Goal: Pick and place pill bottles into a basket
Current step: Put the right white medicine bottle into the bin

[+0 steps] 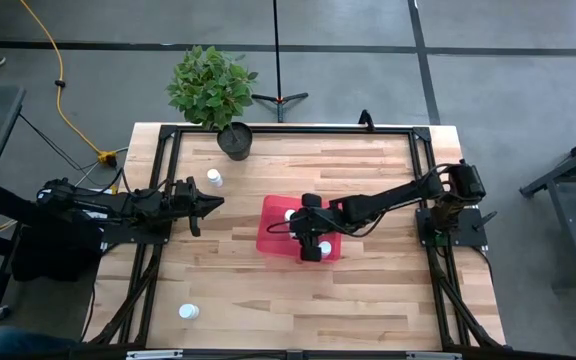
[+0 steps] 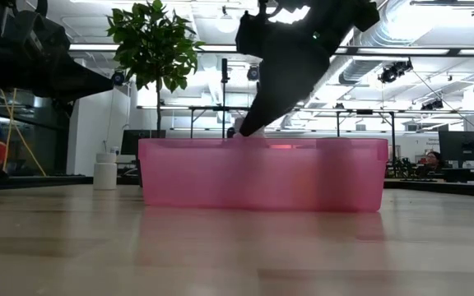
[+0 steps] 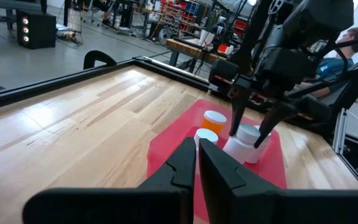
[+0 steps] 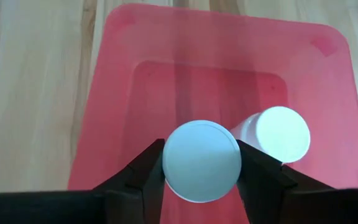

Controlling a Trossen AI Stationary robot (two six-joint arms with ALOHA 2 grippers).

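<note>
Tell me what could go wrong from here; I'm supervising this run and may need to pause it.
The right hand holds a white-capped bottle close beside another bottle already in the basket; lowering could knock that one over. The left hand waits slightly open, while two bottles remain on the table.

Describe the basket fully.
The basket is a red-pink, translucent plastic bin, rectangular with rounded corners and low walls, sitting flat mid-table. Inside are white-capped bottles, one orange. The right gripper hangs over it, shut on a white-capped bottle. The left gripper waits apart, slightly open.
</note>
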